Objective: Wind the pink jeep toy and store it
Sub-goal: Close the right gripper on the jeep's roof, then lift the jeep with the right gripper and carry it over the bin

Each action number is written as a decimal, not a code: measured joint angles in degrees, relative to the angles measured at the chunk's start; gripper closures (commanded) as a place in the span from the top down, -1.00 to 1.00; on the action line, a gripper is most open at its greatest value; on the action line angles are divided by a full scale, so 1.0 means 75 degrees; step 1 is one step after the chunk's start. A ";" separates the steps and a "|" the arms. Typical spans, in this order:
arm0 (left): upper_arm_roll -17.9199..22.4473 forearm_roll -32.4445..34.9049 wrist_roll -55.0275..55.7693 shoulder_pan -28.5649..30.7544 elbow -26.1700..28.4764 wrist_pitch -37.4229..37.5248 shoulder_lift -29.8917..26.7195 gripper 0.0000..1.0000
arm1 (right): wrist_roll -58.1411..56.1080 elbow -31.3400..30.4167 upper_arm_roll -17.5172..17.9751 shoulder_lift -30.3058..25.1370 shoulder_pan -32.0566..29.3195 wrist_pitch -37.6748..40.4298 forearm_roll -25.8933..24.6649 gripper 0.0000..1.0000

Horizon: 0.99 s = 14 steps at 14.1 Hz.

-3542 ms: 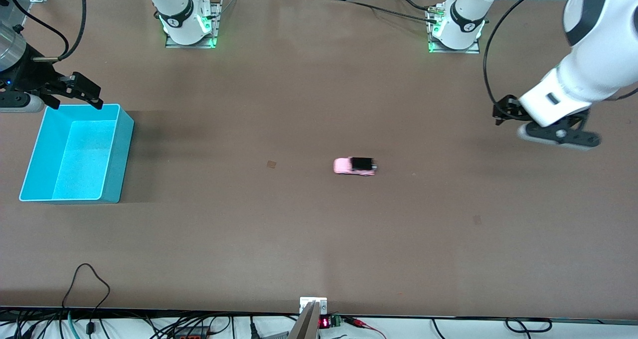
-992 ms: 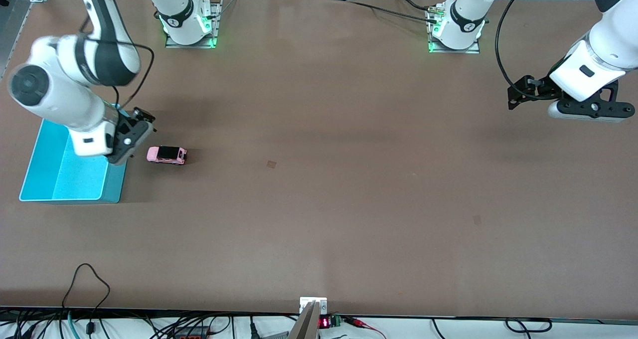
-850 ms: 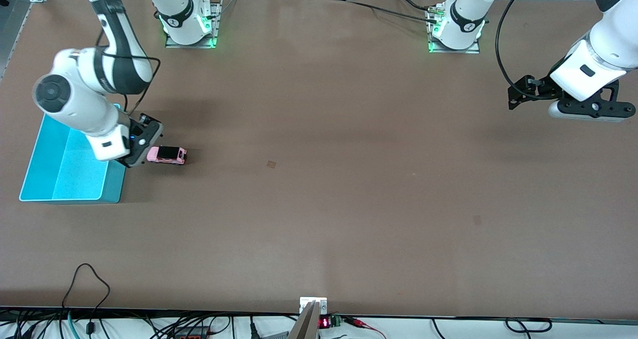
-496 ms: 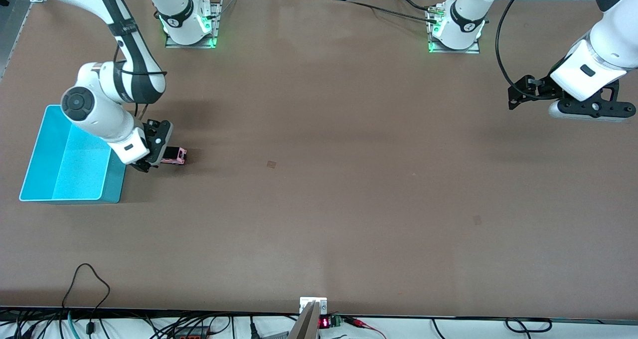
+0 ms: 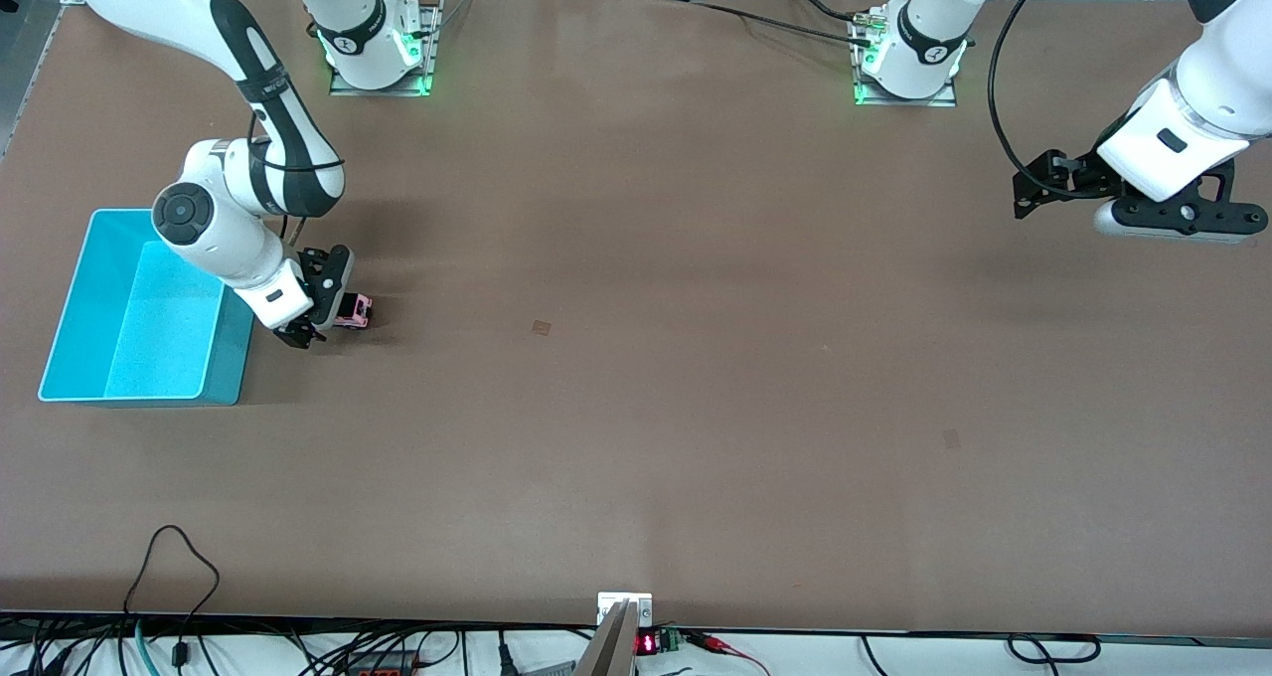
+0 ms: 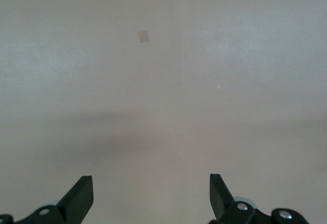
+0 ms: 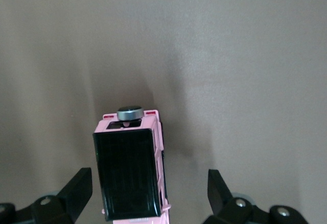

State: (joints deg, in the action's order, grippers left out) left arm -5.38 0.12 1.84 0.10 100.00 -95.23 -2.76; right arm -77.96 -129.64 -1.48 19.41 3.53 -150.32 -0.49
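Note:
The pink jeep toy [image 5: 354, 311] stands on the brown table beside the turquoise bin [image 5: 139, 323], on the side toward the left arm's end. My right gripper [image 5: 320, 310] hangs low over it, open. In the right wrist view the jeep's black ribbed roof [image 7: 127, 175] lies between the two fingers [image 7: 77, 185] of the right gripper [image 7: 148, 188], with a gap on each side. The jeep's grey spare wheel [image 7: 130, 113] points away from the bin. My left gripper [image 5: 1038, 187] waits open above the table at the left arm's end; between its fingertips in the left wrist view [image 6: 149, 193] there is only bare table.
A small tan mark [image 5: 541, 328] lies on the table near the middle. Cables [image 5: 179, 557] run along the table edge nearest the front camera. The two arm bases [image 5: 373, 45] stand at the edge farthest from it.
The jeep rolled from the table's middle to beside the bin. In the last second my right arm lowered over the jeep. The left arm stayed still.

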 measured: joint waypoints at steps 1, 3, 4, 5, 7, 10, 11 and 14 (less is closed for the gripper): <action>0.0000 0.0000 0.0000 0.0000 0.0000 0.0000 0.0000 1.00 | -0.0002 -0.0050 0.0000 0.0015 -0.0026 -0.0055 0.0000 0.81; 0.0000 0.0000 0.0000 0.0000 -0.0003 0.0000 0.0000 1.00 | -0.0007 -0.0092 -0.0001 0.0021 -0.0073 -0.0097 0.0000 -0.07; 0.0000 0.0000 0.0000 0.0000 -0.0003 0.0000 0.0000 1.00 | -0.0008 -0.0094 -0.0001 0.0021 -0.0099 -0.0098 0.0000 -0.48; 0.0000 0.0000 0.0000 0.0000 -0.0003 0.0000 0.0000 1.00 | -0.0008 -0.0105 -0.0001 0.0019 -0.0125 -0.0093 0.0000 -0.81; 0.0000 0.0000 0.0000 0.0000 -0.0004 0.0000 0.0000 1.00 | -0.0008 -0.0185 -0.0001 -0.0064 -0.0154 -0.0026 0.0000 -1.00; 0.0000 0.0000 0.0000 0.0000 -0.0004 0.0000 0.0000 1.00 | -0.0005 -0.0199 -0.0003 -0.0151 -0.0193 -0.0033 0.0005 -1.00; 0.0000 0.0000 0.0000 0.0000 -0.0004 0.0000 0.0000 1.00 | 0.0049 -0.0187 -0.0005 -0.0166 -0.0202 -0.0033 0.0016 -1.00; 0.0000 0.0000 0.0000 0.0000 -0.0005 0.0000 0.0000 1.00 | 0.0855 -0.0098 -0.0005 -0.0421 -0.0208 0.0029 0.0024 -1.00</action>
State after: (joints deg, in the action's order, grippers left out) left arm -5.38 0.12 1.84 0.10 99.96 -95.23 -2.76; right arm -71.55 -130.37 -1.51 16.25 1.97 -150.10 -0.31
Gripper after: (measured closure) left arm 0.000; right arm 0.498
